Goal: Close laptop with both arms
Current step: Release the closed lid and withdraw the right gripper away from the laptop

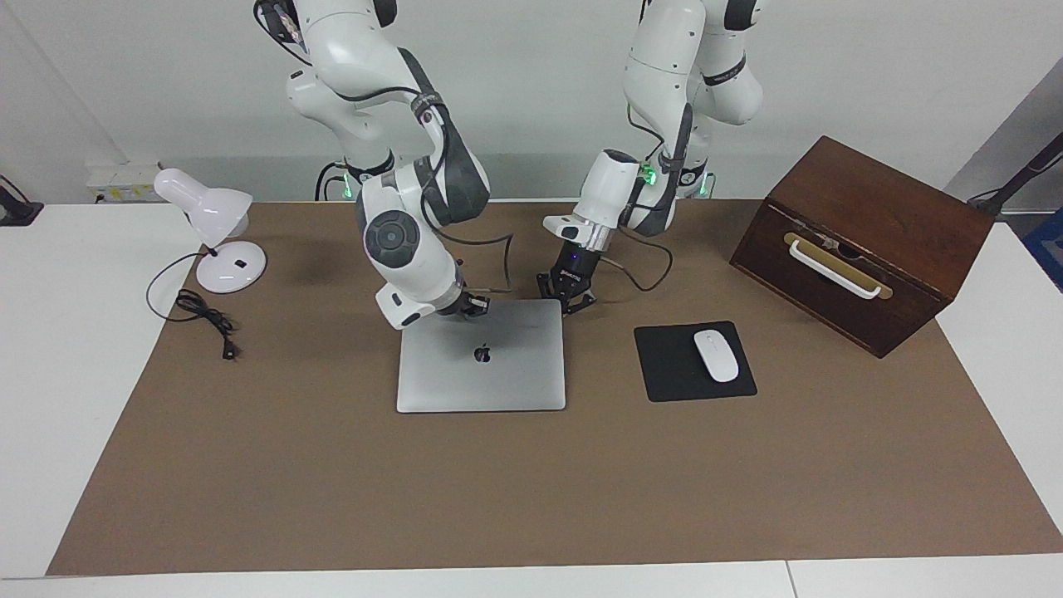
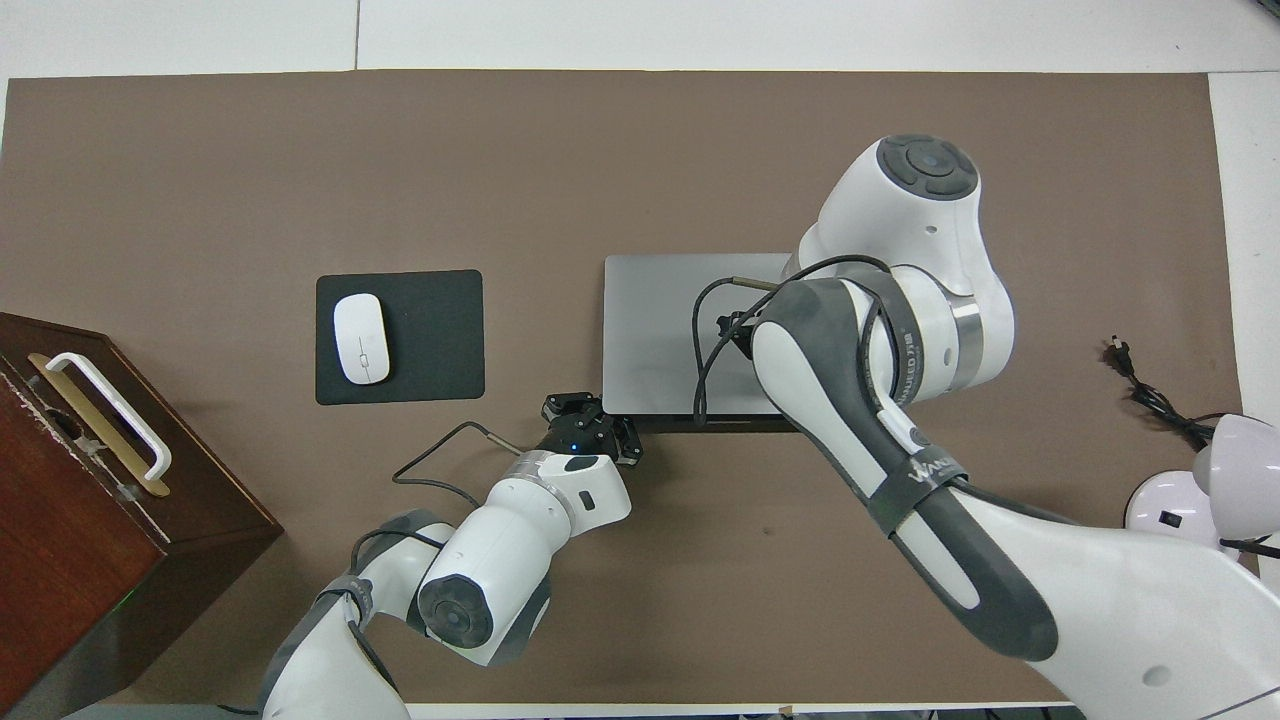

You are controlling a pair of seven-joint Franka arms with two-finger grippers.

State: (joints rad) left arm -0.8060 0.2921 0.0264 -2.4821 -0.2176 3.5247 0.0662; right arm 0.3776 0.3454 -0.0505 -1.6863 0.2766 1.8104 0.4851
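Silver-grey flat rectangular laptop (image 1: 482, 355), shut

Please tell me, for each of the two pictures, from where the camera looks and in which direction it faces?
Facing view: high across the table, facing the robots; both arms from shoulder to tip, the right gripper and left gripper at the closed laptop.
Overhead view: high above the robots' end, looking forward and steeply down; the forearms enter from the bottom, the left gripper showing.
Shared, half a turn apart: laptop, mouse on its mouse pad, wooden box, lamp.
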